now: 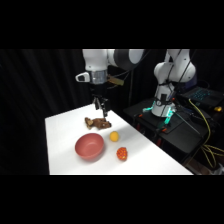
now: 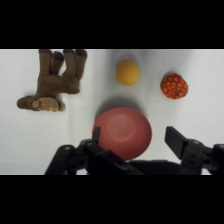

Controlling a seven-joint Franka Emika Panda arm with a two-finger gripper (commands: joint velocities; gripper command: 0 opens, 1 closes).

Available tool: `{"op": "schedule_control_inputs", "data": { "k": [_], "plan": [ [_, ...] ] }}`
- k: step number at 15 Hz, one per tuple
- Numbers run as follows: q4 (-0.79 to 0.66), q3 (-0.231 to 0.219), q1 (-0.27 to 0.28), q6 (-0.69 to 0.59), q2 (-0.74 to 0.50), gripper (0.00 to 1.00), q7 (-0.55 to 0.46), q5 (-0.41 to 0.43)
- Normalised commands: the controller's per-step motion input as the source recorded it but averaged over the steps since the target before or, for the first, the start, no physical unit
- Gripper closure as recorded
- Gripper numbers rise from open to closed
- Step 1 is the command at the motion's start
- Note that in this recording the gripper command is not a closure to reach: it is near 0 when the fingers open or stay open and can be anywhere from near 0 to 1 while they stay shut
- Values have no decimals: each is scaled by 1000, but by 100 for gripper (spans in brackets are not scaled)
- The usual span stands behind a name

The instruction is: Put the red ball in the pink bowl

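The red ball (image 1: 121,153) (image 2: 174,86), red-orange with yellowish speckles, lies on the white table to the right of the pink bowl (image 1: 89,146) (image 2: 122,132). The bowl is shallow, salmon-pink and holds nothing. My gripper (image 1: 102,111) (image 2: 134,137) hangs open above the table near the brown lumpy object, behind the bowl in the side view. In the wrist view its fingers (image 2: 176,137) stand on either side of the bowl's lower part, with nothing between them.
A plain yellow ball (image 1: 114,136) (image 2: 128,72) sits between the bowl and the red ball, a little further back. A brown lumpy object (image 1: 97,122) (image 2: 54,82) lies behind the bowl. Dark equipment and cables (image 1: 200,112) stand right of the table.
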Motion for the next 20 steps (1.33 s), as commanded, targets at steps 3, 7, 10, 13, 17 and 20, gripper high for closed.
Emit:
{"op": "schedule_control_inputs", "data": {
  "k": [3, 7, 10, 13, 17, 20],
  "plan": [
    [43, 32, -60, 13, 26, 0, 5, -3],
    [153, 47, -36, 107, 191, 0, 70, 23],
    [244, 114, 55, 143, 372, 0, 128, 38],
    [283, 137, 126, 72, 379, 0, 140, 35],
    [328, 118, 132, -46, 322, 0, 75, 67],
    [213, 69, 107, -81, 171, 0, 48, 60]
  ]
}}
